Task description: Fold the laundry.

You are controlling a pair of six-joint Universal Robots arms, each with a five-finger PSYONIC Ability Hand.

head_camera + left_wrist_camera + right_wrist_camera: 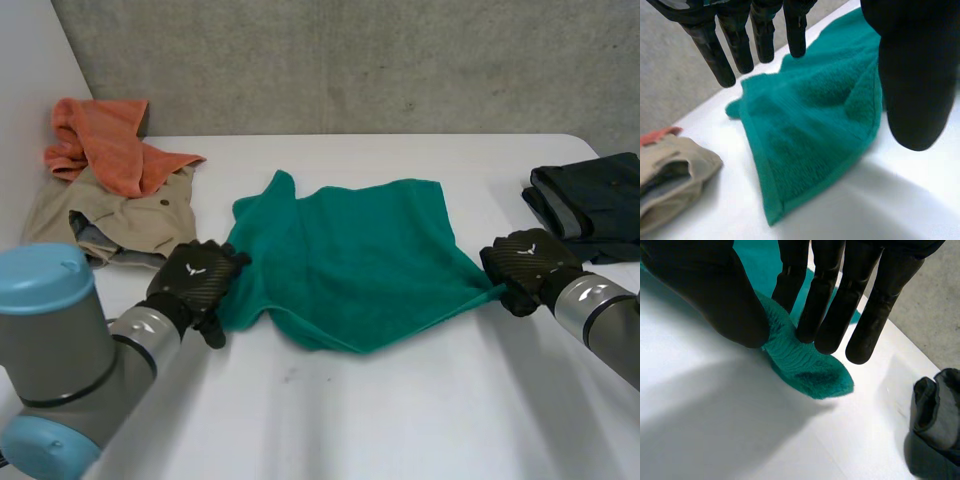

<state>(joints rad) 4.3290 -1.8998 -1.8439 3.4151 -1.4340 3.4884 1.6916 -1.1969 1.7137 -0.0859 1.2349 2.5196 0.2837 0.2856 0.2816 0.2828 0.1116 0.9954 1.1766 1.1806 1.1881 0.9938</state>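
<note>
Currently the green towel [350,255] is spread, rumpled, on the white table [400,420]. Its right corner is pinched between the thumb and fingers of the right hand [522,262]. Over its left edge the left hand [195,280] is held with fingers straight, nothing gripped.

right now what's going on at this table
A two-armed robot is working on a green towel lying rumpled on the white table. Its right hand pinches the towel's right corner between thumb and fingers. Its left hand is at the towel's left edge, fingers straight, not gripping. An orange cloth on a beige garment and a dark garment wait at the far sides.
</note>
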